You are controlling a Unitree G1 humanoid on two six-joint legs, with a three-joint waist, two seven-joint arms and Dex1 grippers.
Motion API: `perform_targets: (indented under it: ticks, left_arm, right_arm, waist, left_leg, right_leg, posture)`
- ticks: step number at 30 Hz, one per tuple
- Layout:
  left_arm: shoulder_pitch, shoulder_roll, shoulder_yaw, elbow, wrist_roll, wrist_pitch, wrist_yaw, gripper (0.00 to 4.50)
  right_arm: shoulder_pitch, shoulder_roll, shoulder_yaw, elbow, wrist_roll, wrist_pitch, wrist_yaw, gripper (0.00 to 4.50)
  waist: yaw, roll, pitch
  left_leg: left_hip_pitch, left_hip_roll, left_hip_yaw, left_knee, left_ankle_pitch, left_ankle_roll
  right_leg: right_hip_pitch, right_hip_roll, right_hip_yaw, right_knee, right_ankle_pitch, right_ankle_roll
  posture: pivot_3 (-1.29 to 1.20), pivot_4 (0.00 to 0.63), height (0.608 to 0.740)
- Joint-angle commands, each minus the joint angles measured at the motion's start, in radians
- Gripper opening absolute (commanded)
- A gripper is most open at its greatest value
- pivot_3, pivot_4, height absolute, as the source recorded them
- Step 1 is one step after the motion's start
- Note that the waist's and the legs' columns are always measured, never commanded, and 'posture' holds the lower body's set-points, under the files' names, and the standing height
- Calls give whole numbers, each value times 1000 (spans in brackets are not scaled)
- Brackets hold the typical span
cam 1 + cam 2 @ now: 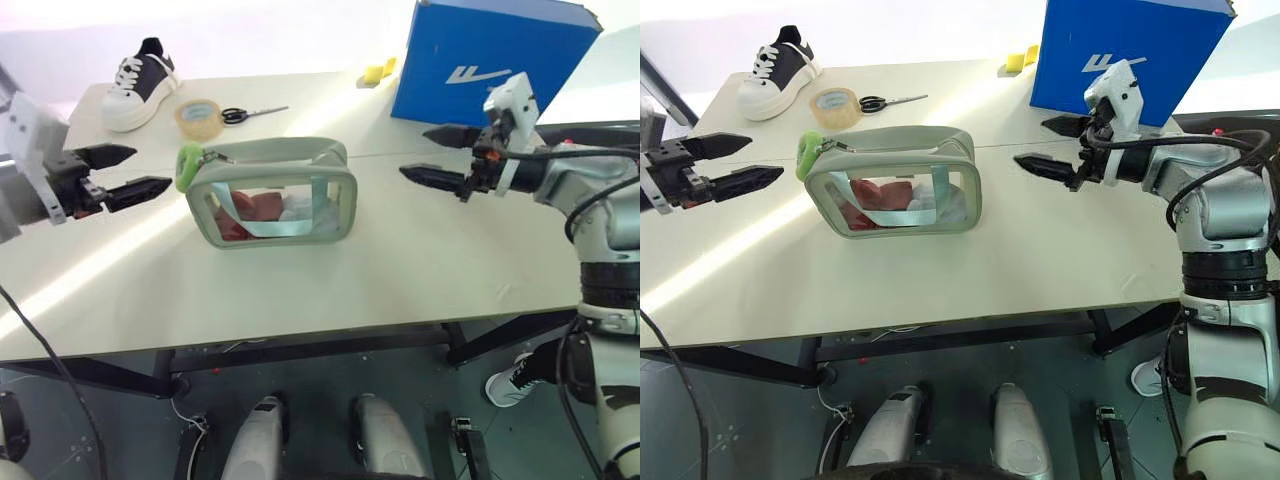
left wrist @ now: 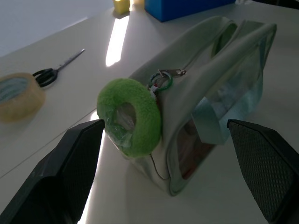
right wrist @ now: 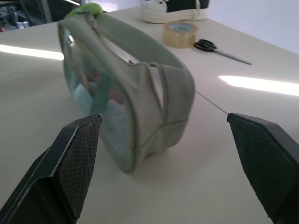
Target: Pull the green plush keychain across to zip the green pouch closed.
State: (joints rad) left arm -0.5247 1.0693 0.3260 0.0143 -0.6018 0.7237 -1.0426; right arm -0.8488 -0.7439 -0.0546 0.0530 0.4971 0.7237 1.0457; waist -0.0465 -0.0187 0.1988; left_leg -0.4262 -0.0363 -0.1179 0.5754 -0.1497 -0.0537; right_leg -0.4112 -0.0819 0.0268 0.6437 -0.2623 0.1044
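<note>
Two released grippers flank the pale sage-green soft pouch [image 1: 272, 192] lying lengthwise between them on the desk [image 1: 400, 270]; the fuzzy lime-green ring keychain [image 1: 188, 165] is hung at its left end, nearer the left gripper [image 1: 128, 171], whose fingers are spread, as are those of the right gripper [image 1: 437, 156].

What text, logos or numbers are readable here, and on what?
No readable words or numbers.
Blue box: a white logo mark on its front face, a stylised shape, not readable as letters.
Green pouch, tape roll, sneaker: no print that can be read.
</note>
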Motion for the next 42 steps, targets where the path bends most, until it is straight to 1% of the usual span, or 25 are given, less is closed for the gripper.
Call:
perform_targets:
  ticks: [1, 4, 9, 17, 21, 24, 29, 33, 37, 40, 42]
  left_arm:
    - [-38, 44, 18, -19, -4, -1, -13, 4482]
    - [-63, 41, 25, -1, -4, -2, -1, 4482]
    - [-65, 56, 27, 9, 11, -21, -9, 4482]
    - [-54, 53, 25, -13, 9, -25, -2, 4482]
    - [-60, 49, 27, -3, 5, -20, 5, 4482]
    - [-53, 51, 22, -7, 7, -26, -3, 4482]
    - [-65, 34, 23, -3, 8, -23, 25, 4482]
    - [-17, 21, 24, -54, 5, -23, 37, 4482]
    - [18, 10, 45, -95, -11, -3, 58, 4482]
    - [47, 4, 44, -101, -8, 3, 65, 4500]
    - [60, 2, 48, -102, -5, 0, 69, 4500]
  right_arm:
    - [-44, -11, -19, -50, 20, 7, -3, 4500]
    - [-42, -23, 2, -42, -23, -18, -21, 4500]
    - [-42, -32, 25, -47, -27, -36, 17, 4500]
    - [-61, 5, 45, -41, -25, -54, 18, 4500]
    - [-71, 44, 69, -35, -40, -70, 8, 4500]
    - [-96, 95, 107, -22, -60, -91, -2, 4500]
    - [-139, 167, 173, 46, -133, -160, -11, 4500]
    - [-144, 204, 208, 103, -188, -216, -24, 4500]
    - [-140, 216, 225, 141, -224, -262, -15, 4500]
    - [-138, 228, 235, 158, -238, -274, -13, 3672]
    - [-131, 228, 244, 149, -243, -278, 6, 2525]
  waist:
    - [2, 0, 0]
    - [6, 0, 0]
    - [3, 0, 0]
    - [2, 0, 0]
    - [2, 0, 0]
    - [1, 0, 0]
    - [1, 0, 0]
    - [4, 0, 0]
    - [2, 0, 0]
    - [1, 0, 0]
    - [1, 0, 0]
  left_leg:
    - [0, 0, 0, 0, 0, 0]
    - [-2, 0, 0, 0, 0, 0]
    - [-3, -1, 0, 0, 0, 0]
    - [-3, 0, 0, 0, 0, 0]
    - [-3, 0, 0, 0, 0, 0]
    - [-3, 0, 0, 0, 0, 0]
    - [-3, 0, 0, 0, 0, 0]
    - [-3, -1, 0, 0, 0, 0]
    - [-3, -1, 0, 0, 0, 0]
    - [-2, -1, 0, 0, 0, 0]
    - [-2, -1, 0, 0, 0, 0]
  right_leg:
    - [0, 0, 0, 0, 0, 0]
    - [-1, 0, 0, -1, 0, 0]
    - [0, -1, 0, -4, 0, 1]
    - [-1, 0, 0, -4, 0, 1]
    - [-1, 0, 0, -4, 1, 1]
    - [-1, 0, 0, -4, 1, 1]
    - [-1, 0, 0, -4, 2, 3]
    - [0, 0, 0, -4, 2, 4]
    - [-1, 0, 0, -4, 2, 4]
    - [-1, 0, 0, -3, 2, 4]
    - [-1, 0, 0, -2, 2, 4]
  posture:
    - [0, 150, 740]
    - [0, 150, 740]
    - [0, 150, 740]
    - [0, 150, 740]
    - [0, 150, 740]
    - [0, 150, 740]
    - [0, 150, 740]
    - [0, 150, 740]
    - [0, 150, 740]
    - [0, 150, 740]
    - [0, 150, 740]
